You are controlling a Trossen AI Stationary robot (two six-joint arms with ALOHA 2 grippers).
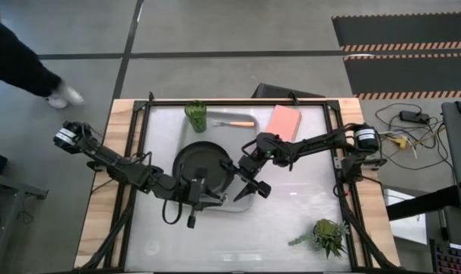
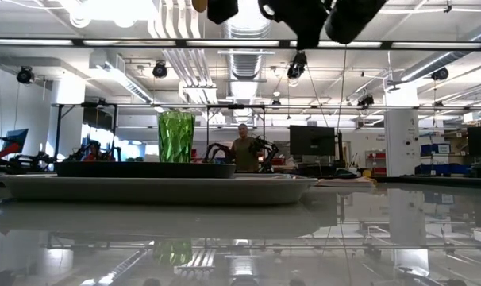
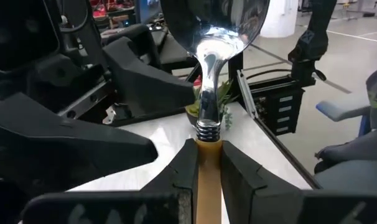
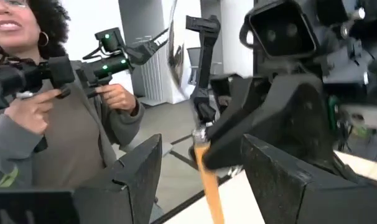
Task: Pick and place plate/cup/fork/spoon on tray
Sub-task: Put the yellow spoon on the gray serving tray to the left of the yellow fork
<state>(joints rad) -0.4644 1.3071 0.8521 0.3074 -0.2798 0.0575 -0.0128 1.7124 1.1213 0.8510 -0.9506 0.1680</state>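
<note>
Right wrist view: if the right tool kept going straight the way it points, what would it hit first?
Probably the spoon held upright by the left tool, directly ahead between the right tool fingers; depth is unclear.

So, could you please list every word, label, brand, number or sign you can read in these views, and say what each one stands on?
None can be read in any view.
The spoon, tray, plate and cup show no lettering.
Screens in the room behind the table in the low view are too small to read.
</note>
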